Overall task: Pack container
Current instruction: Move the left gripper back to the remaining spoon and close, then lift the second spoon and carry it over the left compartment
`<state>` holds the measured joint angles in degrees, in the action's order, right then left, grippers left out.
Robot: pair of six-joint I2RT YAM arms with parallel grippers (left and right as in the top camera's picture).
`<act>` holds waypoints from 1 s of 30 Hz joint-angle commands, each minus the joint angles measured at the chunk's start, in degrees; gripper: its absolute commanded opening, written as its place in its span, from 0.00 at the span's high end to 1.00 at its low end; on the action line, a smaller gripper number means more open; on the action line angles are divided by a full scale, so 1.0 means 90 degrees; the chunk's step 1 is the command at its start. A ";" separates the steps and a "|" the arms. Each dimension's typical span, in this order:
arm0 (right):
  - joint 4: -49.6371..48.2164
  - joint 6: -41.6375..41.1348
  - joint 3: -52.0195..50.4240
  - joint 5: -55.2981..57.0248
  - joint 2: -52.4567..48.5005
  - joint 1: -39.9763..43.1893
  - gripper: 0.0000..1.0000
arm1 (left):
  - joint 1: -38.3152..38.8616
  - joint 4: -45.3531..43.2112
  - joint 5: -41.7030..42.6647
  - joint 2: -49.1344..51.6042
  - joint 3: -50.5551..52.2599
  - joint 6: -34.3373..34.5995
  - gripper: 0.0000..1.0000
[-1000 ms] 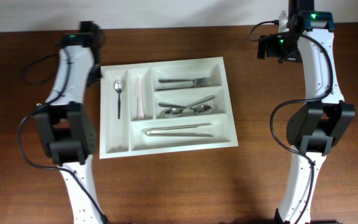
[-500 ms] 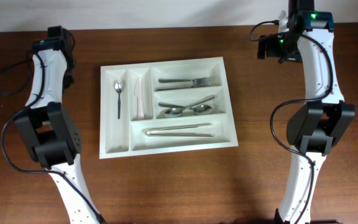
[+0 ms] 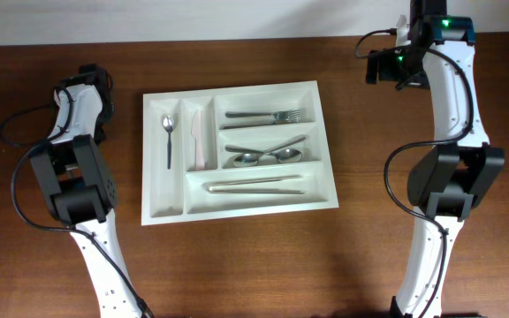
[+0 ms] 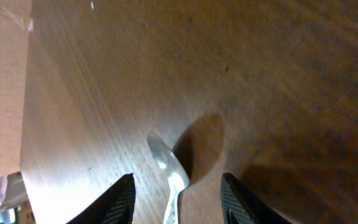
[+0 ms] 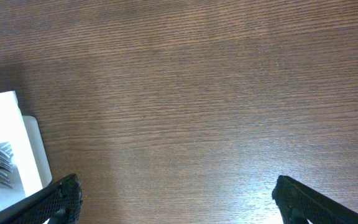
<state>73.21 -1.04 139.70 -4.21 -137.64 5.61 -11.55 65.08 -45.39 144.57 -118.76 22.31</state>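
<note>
The container point(image 3: 167, 193), a white five-compartment cutlery tray, sits flat at the middle of the worktop point(image 3: 237, 265), with two narrow slots on its left side and three wide ones stacked on its right. It is already part filled. A small dark-handled spoon point(image 3: 168, 137) lies in the outer narrow slot and a pale knife point(image 3: 197, 137) in the next. The top wide compartment holds forks point(image 3: 268, 116), the middle one spoons point(image 3: 268, 155), and the bottom one long metal pieces point(image 3: 254, 185) whose type cannot be made out. The left hand point(image 4: 176, 180) is low over bare wood beside the tray's left side, near it but clear of it. Its fingers point(image 4: 120, 199) stand apart, and a loose metal spoon point(image 4: 165, 163) lies between them without touching either in view, so nothing is gripped. The spoon's long axis runs along the hand's own line, bowl pointing away from the wrist and handle passing back between the fingers. From above the spoon is hidden under the left wrist. The right hand point(image 5: 176, 182) is spread wide and empty, off the tray's far right corner point(image 5: 5, 124). In my judgement the left arm is the one placed for the pick. The tray lies to that hand's right, so the carry goes inward, and the spoon will probably need turning to match whichever compartment takes it.
</note>
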 commanded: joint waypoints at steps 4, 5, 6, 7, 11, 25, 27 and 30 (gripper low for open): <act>-0.0015 0.0039 -0.0005 -0.0032 0.0024 0.0053 0.01 | -0.0068 -0.0384 -0.0180 -0.0015 -0.0010 -0.0034 0.53; -0.0015 0.0039 -0.0005 -0.0032 0.0024 0.0053 0.01 | -0.0087 -0.0442 -0.0180 -0.0015 -0.0010 -0.0036 0.53; -0.0015 0.0039 -0.0005 -0.0032 0.0024 0.0051 0.01 | -0.0104 -0.0500 -0.0180 -0.0015 -0.0010 -0.0034 0.53; -0.0015 0.0039 -0.0005 -0.0032 0.0024 0.0051 0.01 | -0.0117 -0.0539 -0.0177 -0.0015 -0.0010 -0.0034 0.53; -0.0015 0.0039 -0.0005 -0.0032 0.0024 0.0053 0.01 | -0.0182 -0.0612 -0.0177 0.0034 -0.0010 -0.0034 0.53; -0.0015 0.0039 -0.0005 -0.0032 0.0024 0.0053 0.01 | -0.0194 -0.0442 -0.0177 0.0617 -0.0010 -0.0175 0.53; -0.0015 0.0039 -0.0005 -0.0032 0.0024 0.0053 0.01 | -0.0194 -0.0427 -0.0177 0.0670 -0.0010 -0.0172 0.53; -0.0015 0.0039 -0.0005 -0.0032 0.0024 0.0053 0.01 | -0.0194 -0.0396 -0.0175 0.0731 -0.0010 -0.0172 0.53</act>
<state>73.21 -1.02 139.70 -4.21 -137.64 5.61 -12.80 60.99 -50.54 146.91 -119.48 21.63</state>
